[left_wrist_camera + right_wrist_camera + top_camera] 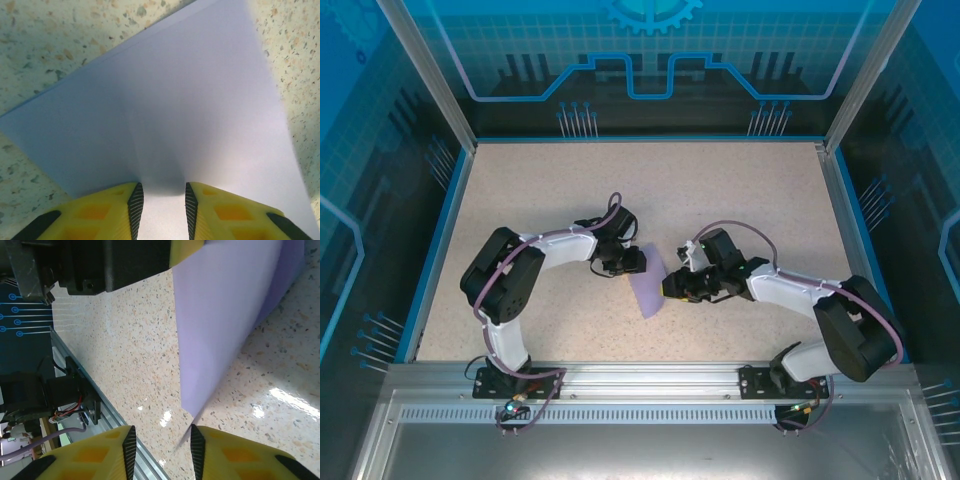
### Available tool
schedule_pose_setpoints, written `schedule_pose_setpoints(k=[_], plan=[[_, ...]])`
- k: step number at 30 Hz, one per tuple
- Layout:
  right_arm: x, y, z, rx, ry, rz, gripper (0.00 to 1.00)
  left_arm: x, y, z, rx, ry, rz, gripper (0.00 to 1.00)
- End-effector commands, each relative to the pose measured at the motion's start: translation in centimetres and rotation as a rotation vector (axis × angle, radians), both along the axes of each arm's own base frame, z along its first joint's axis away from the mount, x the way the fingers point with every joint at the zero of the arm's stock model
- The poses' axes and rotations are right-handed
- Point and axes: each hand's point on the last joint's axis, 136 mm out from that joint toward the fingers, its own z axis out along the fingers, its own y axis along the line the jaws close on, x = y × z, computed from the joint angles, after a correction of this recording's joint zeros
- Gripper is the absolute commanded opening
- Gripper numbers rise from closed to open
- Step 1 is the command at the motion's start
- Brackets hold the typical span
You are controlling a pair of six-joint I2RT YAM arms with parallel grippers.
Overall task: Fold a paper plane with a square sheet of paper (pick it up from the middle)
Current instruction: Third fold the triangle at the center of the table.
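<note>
- Sheet of paper (648, 290) is mid-table (740, 190), in the gap between the two arms' tips.
- Left gripper (628, 262) is part open on one edge of the sheet. In the left wrist view the paper runs in between the black pads (136, 202) and bulges up slightly there.
- In the right wrist view the sheet of paper (220, 315) is lifted and tilted on its free side, held down on the table under the left gripper's yellow finger at the top of the frame, with its shadow on the table beneath.
- A second, darker layer shows along the sheet's far edge, so it looks folded over.
- The sheet's raised corner points at the right gripper (162, 437).
- Right gripper jaws are apart, the sheet's raised corner between them. I see no contact.
</note>
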Motion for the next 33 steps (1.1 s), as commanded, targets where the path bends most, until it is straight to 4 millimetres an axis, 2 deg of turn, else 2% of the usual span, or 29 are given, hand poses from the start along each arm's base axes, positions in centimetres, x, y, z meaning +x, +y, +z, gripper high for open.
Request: schedule_pose_setpoints(k=[1, 6, 14, 26, 33], plan=[[-0.6, -0.4, -0.4, 0.003, 0.04, 0.0, 0.34, -0.9, 0.2, -1.9, 0.03, 0.049, -0.032, 0.33], [-0.5, -0.5, -0.2, -0.001, 0.031, -0.003, 0.31, -0.9, 0.1, -1.9, 0.031, 0.052, -0.032, 0.33], [0.1, -0.2, -1.2, -0.028, 0.043, 0.007, 0.26, -0.8, -0.1, -1.7, 0.025, 0.056, -0.039, 0.33], [-0.3, -1.9, -2.7, -0.154, 0.058, -0.003, 0.31, -0.8, -0.1, -1.9, 0.027, 0.061, -0.047, 0.33], [-0.3, -2.5, -3.2, -0.189, 0.061, -0.007, 0.28, -0.7, -0.2, -1.9, 0.026, 0.061, -0.049, 0.33]])
